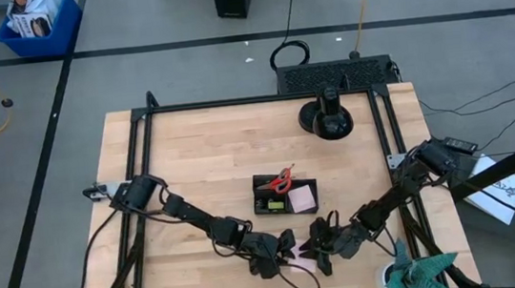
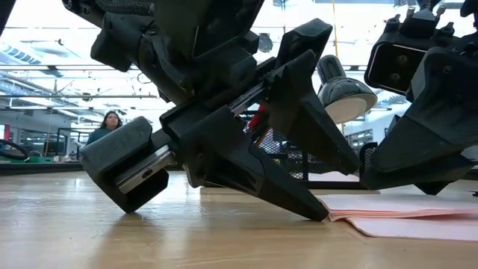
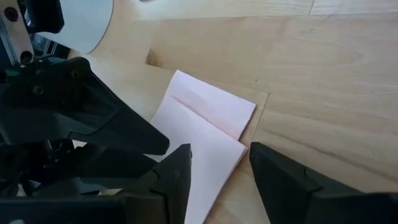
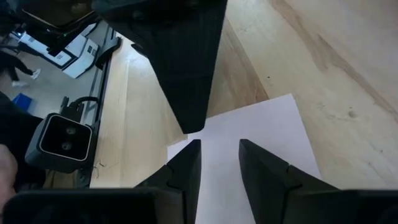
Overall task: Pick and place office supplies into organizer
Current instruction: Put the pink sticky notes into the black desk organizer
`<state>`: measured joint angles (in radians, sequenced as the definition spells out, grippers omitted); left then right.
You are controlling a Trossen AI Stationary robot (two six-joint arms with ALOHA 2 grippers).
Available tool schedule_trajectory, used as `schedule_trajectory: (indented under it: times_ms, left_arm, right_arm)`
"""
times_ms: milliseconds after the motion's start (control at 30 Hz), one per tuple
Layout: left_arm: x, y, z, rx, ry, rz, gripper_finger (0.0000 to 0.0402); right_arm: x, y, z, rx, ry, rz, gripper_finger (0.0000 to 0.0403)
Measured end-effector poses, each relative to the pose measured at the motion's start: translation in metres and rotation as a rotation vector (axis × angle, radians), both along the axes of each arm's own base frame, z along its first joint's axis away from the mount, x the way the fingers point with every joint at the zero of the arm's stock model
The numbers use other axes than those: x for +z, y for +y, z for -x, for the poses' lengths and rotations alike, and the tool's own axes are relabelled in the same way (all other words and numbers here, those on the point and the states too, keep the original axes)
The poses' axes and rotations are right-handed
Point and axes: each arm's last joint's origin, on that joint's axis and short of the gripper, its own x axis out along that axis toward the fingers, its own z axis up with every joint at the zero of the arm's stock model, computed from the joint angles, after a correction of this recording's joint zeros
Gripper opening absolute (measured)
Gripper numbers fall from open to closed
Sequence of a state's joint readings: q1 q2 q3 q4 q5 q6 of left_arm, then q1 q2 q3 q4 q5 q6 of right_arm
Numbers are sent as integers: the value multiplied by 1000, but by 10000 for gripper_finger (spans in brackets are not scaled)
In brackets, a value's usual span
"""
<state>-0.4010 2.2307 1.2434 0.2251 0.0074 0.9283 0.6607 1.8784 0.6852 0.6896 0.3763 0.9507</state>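
A loose pink sticky-note pad (image 3: pixel 205 124) lies flat on the table near its front edge, and both grippers meet over it. My left gripper (image 3: pixel 221 171) comes from the left and is open, one finger over the pad and one beside its edge. My right gripper (image 4: pixel 219 158) comes from the right and is open by a narrow gap above the pad (image 4: pixel 261 130). Farther back stands the black organizer (image 1: pixel 255 184). It holds red-handled scissors (image 1: pixel 283 180), another pink pad (image 1: pixel 302 198) and a yellow-green eraser (image 1: pixel 269 203). My left gripper slants down from the table's left, and its fingers straddle one edge of the pad. One fingertip (image 2: pixel 321 214) meets the pad's left edge (image 2: pixel 337 214) at table level, where the top sheets stand slightly raised. The pad stays flat on the table. My right gripper's fingertips hover at the pad's surface; whether they touch it I cannot tell.
A round black stand (image 1: pixel 327 119) sits at the far right of the table. A teal-green cloth (image 1: pixel 425 275) lies at the near right corner. Black frame rails run along the table's left and right sides. A person (image 2: pixel 110 123) shows in the room beyond.
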Motion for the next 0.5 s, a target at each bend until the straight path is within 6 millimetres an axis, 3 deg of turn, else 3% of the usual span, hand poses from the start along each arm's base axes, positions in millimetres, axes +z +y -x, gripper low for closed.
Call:
schedule_trajectory:
  times_ms: [500]
  left_arm:
    - [0, 14, -9, 112, -22, 71, 130]
  right_arm:
    - [-4, 3, -12, 62, 0, 30, 100]
